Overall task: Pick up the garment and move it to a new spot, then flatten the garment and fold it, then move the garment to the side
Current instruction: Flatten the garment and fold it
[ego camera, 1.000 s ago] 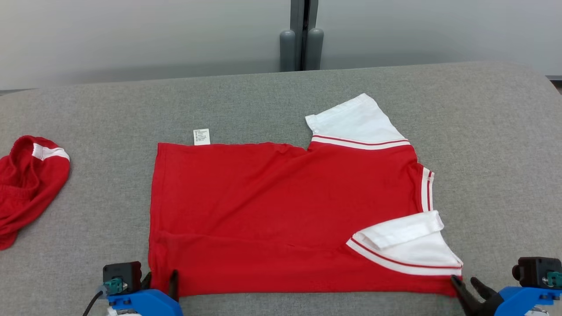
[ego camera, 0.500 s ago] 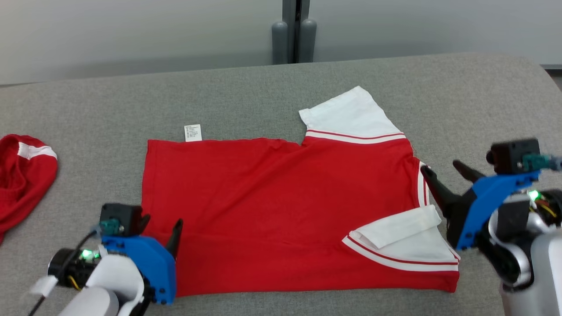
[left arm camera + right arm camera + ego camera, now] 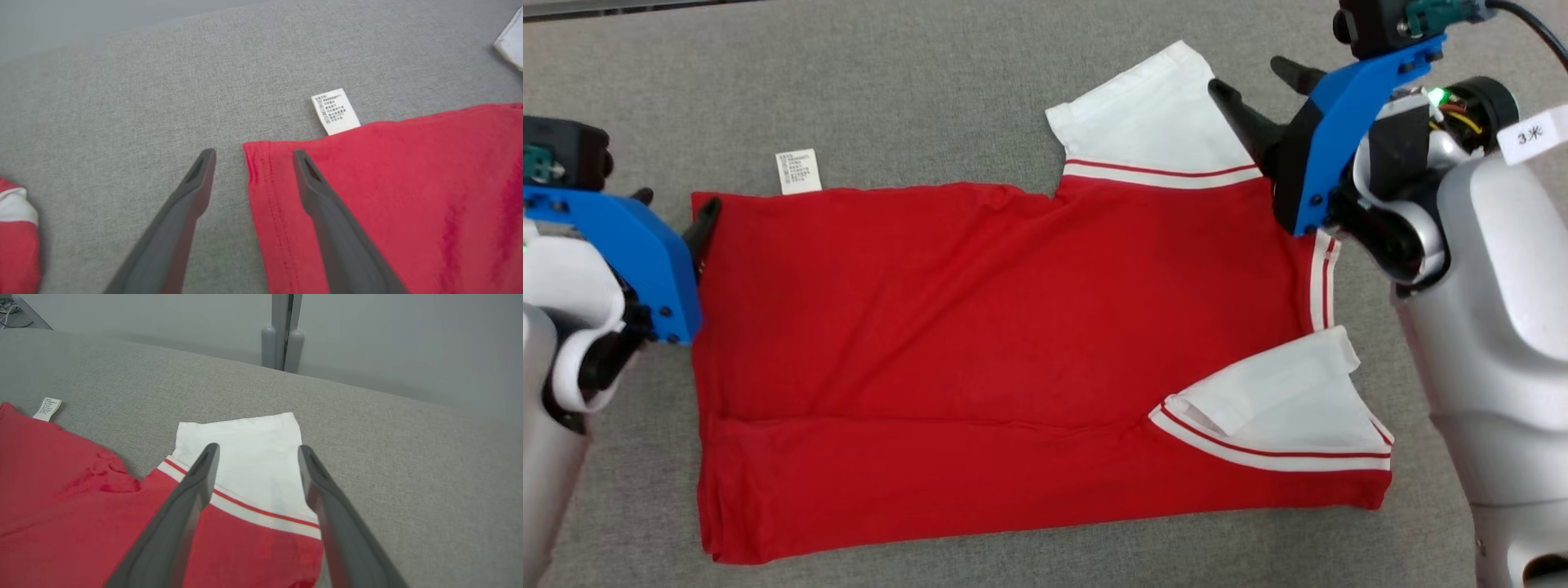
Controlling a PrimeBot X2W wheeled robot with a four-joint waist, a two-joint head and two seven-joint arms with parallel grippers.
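The garment (image 3: 1013, 343) is a red shirt with white sleeves, spread flat on the grey padded table (image 3: 931, 82), with a fold line along its near part. My left gripper (image 3: 676, 208) is open at the far left corner. In the left wrist view, the left gripper (image 3: 253, 153) straddles that corner's hem of the garment (image 3: 408, 196), beside the white label (image 3: 336, 111). My right gripper (image 3: 1248, 75) is open over the far white sleeve (image 3: 1152, 114). In the right wrist view, the right gripper (image 3: 258, 448) stands above that sleeve (image 3: 245, 433), holding nothing.
A second red and white garment (image 3: 16, 237) lies bunched at the table's left. Bare grey table (image 3: 408, 457) stretches beyond and to the right of the shirt. A grey post (image 3: 282, 339) stands against the pale wall behind the table's far edge.
Both grippers have gone from the garment's near edge to its far corners, and their jaws stand wider. The head camera has tipped down, so the far wall has left its view.
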